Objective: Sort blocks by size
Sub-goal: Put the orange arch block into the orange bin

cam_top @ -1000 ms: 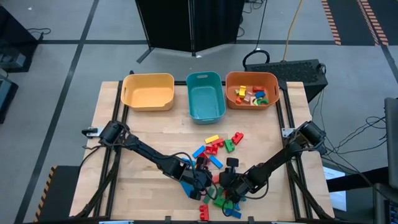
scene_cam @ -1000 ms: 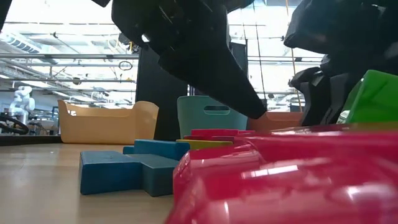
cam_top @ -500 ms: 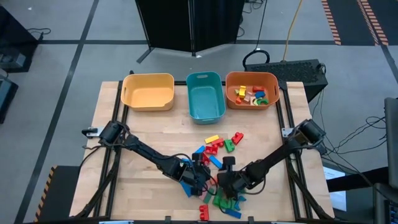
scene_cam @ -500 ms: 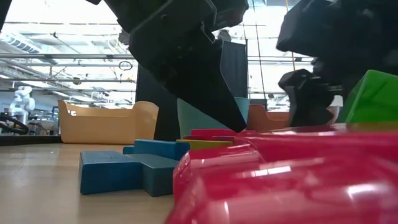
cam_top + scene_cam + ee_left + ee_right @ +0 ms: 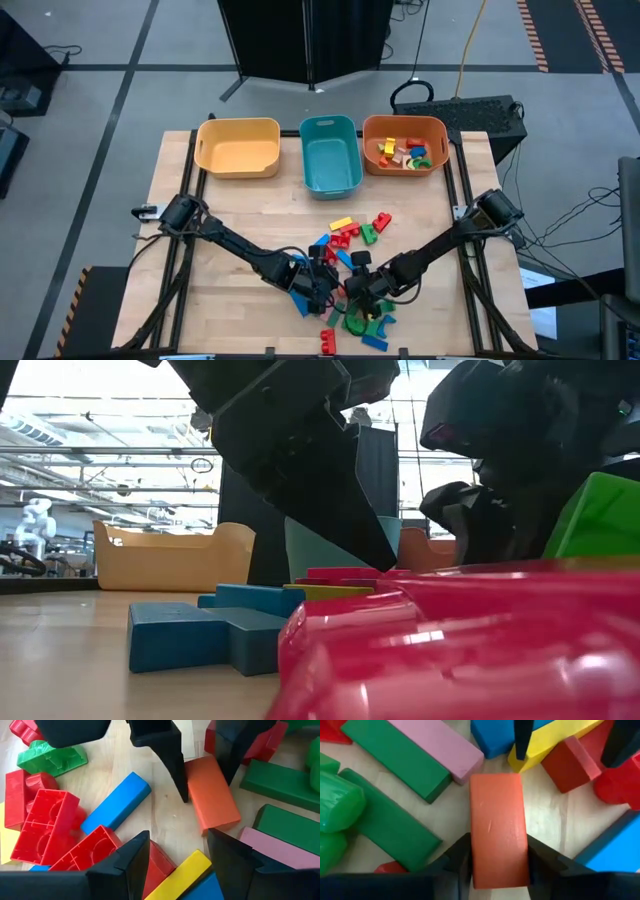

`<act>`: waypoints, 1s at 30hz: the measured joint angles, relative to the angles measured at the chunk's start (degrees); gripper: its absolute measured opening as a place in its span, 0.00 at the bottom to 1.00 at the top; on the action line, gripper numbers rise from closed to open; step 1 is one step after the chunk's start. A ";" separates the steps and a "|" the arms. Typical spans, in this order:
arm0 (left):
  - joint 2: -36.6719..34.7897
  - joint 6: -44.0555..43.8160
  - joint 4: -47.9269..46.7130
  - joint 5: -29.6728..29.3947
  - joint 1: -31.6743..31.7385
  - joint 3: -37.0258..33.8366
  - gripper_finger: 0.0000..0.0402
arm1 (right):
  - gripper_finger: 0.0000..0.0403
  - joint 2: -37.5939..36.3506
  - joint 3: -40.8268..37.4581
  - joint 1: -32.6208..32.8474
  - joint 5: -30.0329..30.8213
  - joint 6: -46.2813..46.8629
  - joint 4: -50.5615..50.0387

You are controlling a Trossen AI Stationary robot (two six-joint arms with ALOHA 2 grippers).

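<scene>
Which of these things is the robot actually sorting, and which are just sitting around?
Part of the job: loose blocks; orange block between the right gripper fingers; yellow bin, teal bin, orange bin.
Just there: black cabinet, keyboard.

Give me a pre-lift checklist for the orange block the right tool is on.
1. Right tool straddles the orange block: ok.
2. Fingers firmly clamped on it: cannot tell.
3. Left tool clear of the block: not ok, it hovers open just beside it.
4. Pink bar and green bar off the block: ok, a gap shows.
5. Orange bin unobstructed: ok.
</scene>
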 joint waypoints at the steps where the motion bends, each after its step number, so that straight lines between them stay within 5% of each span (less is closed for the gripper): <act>1: 0.00 0.00 -0.02 0.00 0.00 0.00 0.48 | 0.28 -0.03 0.00 0.00 0.16 -0.25 0.00; 17: -0.48 0.33 -4.33 0.38 0.00 -0.04 0.48 | 0.30 -13.81 -0.39 -4.36 4.38 -0.70 -18.16; 30: -2.21 -2.92 -6.35 -8.59 -2.20 -0.04 0.48 | 0.30 -38.10 -15.95 -17.10 5.37 -4.17 -18.80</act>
